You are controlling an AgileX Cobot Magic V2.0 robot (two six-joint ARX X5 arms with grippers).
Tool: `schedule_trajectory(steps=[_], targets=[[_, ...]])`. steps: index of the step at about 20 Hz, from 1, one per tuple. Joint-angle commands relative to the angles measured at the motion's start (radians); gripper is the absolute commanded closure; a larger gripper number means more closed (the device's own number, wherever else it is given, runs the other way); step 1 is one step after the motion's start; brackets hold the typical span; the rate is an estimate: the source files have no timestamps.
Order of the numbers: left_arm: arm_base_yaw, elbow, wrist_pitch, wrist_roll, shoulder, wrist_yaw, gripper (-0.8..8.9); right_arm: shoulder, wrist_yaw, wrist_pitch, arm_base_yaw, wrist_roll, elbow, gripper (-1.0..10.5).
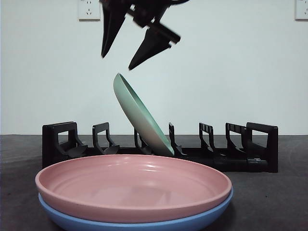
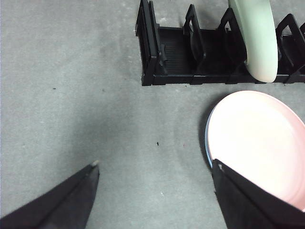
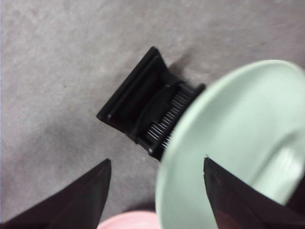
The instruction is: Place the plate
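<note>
A pale green plate (image 1: 142, 120) stands tilted in a middle slot of the black rack (image 1: 60, 139), its upper rim leaning left. Directly above that rim hangs my right gripper (image 1: 117, 62), open and clear of the plate. The right wrist view shows the green plate (image 3: 238, 143) large below the open right gripper (image 3: 156, 161), over one end of the rack (image 3: 138, 109). My left gripper (image 2: 155, 163) is open and holds nothing, high over bare table beside the pink plate (image 2: 262, 138). From there I also see the rack (image 2: 171, 52) and the green plate (image 2: 259, 43).
A pink plate (image 1: 134, 185) is stacked on a blue plate (image 1: 144, 224) at the table's front, just before the rack. The rack's other slots hold nothing. Grey table surface (image 2: 71, 95) spreads beside the rack's end. A white wall with outlets (image 1: 89, 9) stands behind.
</note>
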Motion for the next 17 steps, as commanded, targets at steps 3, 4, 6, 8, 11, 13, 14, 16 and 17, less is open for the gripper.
schedule_trajectory(steps=[3, 4, 6, 8, 11, 13, 14, 16, 17], targets=[[-0.002, 0.018, 0.011, -0.008, 0.005, -0.002, 4.36, 0.073, -0.002, 0.002, 0.007, 0.007, 0.037, 6.7], [-0.002, 0.018, 0.013, -0.008, 0.005, -0.002, 4.37, 0.079, -0.002, -0.001, 0.007, 0.007, 0.037, 7.0], [-0.002, 0.018, 0.016, -0.008, 0.005, -0.003, 4.37, 0.085, -0.002, 0.002, 0.006, 0.006, 0.037, 7.9], [-0.002, 0.018, 0.016, -0.007, 0.005, -0.003, 4.36, 0.085, -0.003, 0.006, 0.006, 0.006, 0.037, 8.7], [-0.002, 0.018, 0.016, -0.008, 0.005, -0.003, 4.37, 0.085, -0.005, 0.006, 0.006, 0.007, 0.037, 9.3], [-0.002, 0.018, 0.016, -0.008, 0.005, -0.005, 4.37, 0.084, -0.021, 0.008, 0.006, 0.007, 0.037, 9.3], [-0.002, 0.018, 0.016, -0.008, 0.005, -0.01, 4.37, 0.082, -0.045, 0.009, 0.006, 0.006, 0.039, 9.3], [-0.002, 0.018, 0.016, -0.008, 0.005, -0.01, 4.37, 0.072, -0.092, -0.004, 0.0, 0.004, 0.065, 9.3], [-0.002, 0.018, 0.017, -0.008, 0.005, -0.01, 4.37, 0.063, -0.105, -0.016, 0.001, -0.008, 0.087, 9.3]])
